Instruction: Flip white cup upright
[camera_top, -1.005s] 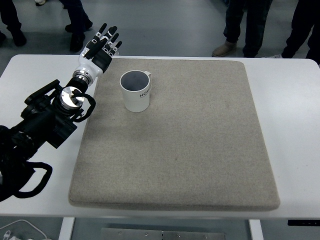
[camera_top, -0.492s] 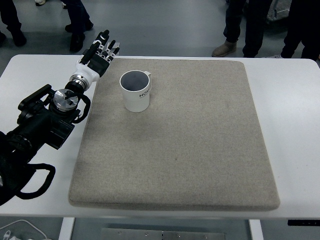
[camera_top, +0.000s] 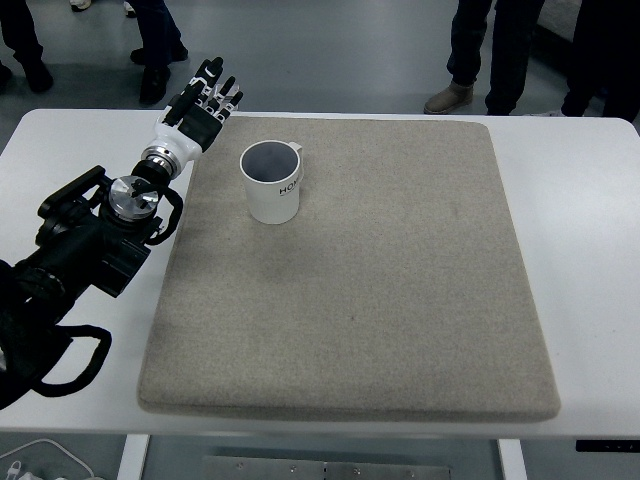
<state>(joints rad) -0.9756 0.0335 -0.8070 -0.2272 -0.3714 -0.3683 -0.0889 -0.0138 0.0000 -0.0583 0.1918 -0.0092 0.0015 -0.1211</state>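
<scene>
Grey mat holds upright white cup; left hand nearby, fingers spread

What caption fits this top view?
White cup upright on the grey mat; left hand open beside it, holding nothing.

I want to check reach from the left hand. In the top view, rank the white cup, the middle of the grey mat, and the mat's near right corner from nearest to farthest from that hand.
Measured from the left hand:
1. White cup, upright on the mat's far left part, just right of the hand.
2. Middle of the grey mat, farther right and nearer the robot.
3. Mat's near right corner, diagonally opposite the hand.
</scene>
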